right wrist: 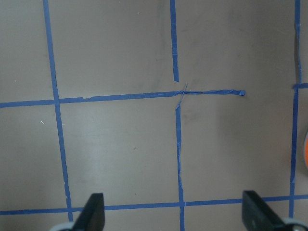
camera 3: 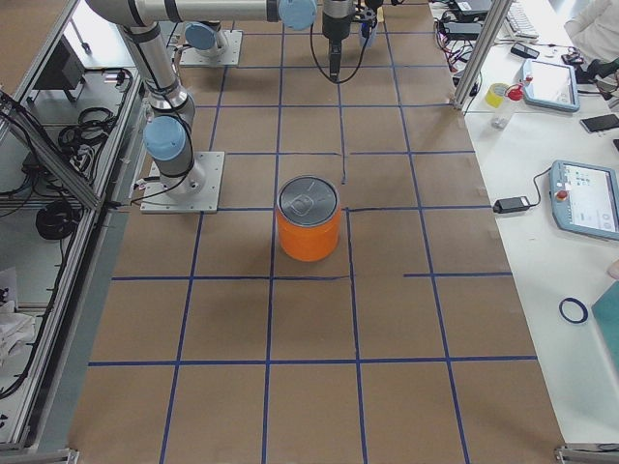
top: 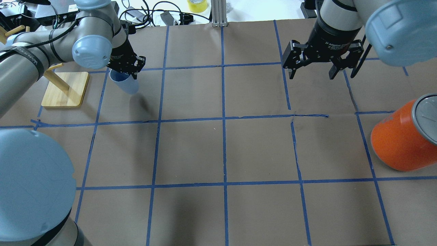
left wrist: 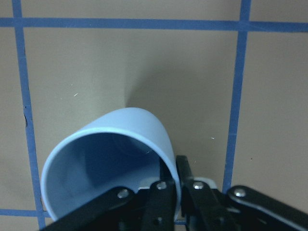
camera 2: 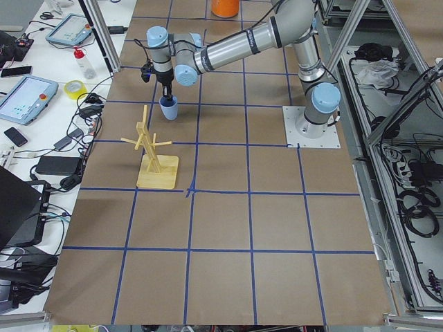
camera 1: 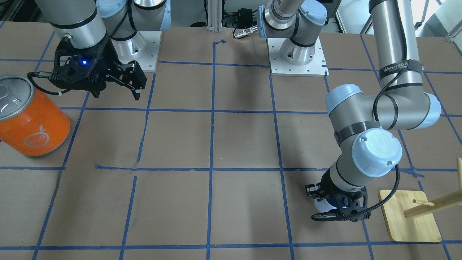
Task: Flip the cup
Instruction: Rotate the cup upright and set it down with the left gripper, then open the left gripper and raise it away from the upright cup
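1. You have one cup (left wrist: 108,144), one orange can (top: 397,145), one wooden peg stand (top: 66,89) and two sets of fingers, all on or over a single table (top: 222,153).
2. Nearest the robot, the can stands upright on the table's right side, well apart from everything else.
3. Further out on the left side, the peg stand sits on its flat base, near the cup but not touching it.
4. Just past the stand you will find the cup, tilted, with its mouth turned up toward the left wrist camera and its base pointing down at the table. You cannot tell from these views whether the base touches the table.
5. The left fingers (left wrist: 184,173) are clamped on the cup's wall at the rim. One finger is inside the mouth and the other is outside, so the cup hangs below them.
6. Farthest on the right side, the right fingers (right wrist: 94,214) are spread wide with nothing between them. They hover over bare table, well apart from the cup.
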{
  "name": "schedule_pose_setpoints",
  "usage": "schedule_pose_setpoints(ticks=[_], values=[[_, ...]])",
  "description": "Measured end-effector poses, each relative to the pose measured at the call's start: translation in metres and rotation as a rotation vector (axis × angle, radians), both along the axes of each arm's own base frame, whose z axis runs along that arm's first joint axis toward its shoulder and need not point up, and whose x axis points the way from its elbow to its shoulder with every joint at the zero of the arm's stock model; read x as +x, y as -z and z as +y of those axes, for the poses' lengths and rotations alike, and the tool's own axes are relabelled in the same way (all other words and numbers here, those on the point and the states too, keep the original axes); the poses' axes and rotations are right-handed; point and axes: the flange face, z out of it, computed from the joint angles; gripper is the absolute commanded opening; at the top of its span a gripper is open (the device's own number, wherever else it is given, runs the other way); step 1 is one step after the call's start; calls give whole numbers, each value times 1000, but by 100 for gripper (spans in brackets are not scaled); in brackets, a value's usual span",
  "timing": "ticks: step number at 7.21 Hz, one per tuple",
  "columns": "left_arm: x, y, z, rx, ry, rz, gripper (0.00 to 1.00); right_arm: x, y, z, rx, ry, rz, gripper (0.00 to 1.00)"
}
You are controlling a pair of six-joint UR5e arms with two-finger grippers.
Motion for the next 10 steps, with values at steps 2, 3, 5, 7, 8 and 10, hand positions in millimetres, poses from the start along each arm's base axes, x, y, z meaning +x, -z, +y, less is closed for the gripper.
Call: schedule_pose_setpoints(ticks=[2,3,5,7,8,10], values=[[0,9,1,16,-1,1,8,0,-3,0,-9,5,3,100],[1,11,1,18,-2,1,99,0,-4,0,-13,7,1,100],[0,12,2,21,-6,6,100,0,-8,-1,-30,4,2,100],[0,7,3,15,-12,8,100,0,-8,-5,-56,2,3,100],[-2,-6,5,-2,-14,8,100,0,-8,-4,-58,0,4,100],[-19,-57,18,-64,1,15,100,-1,-5,-5,-53,-53,6,100]])
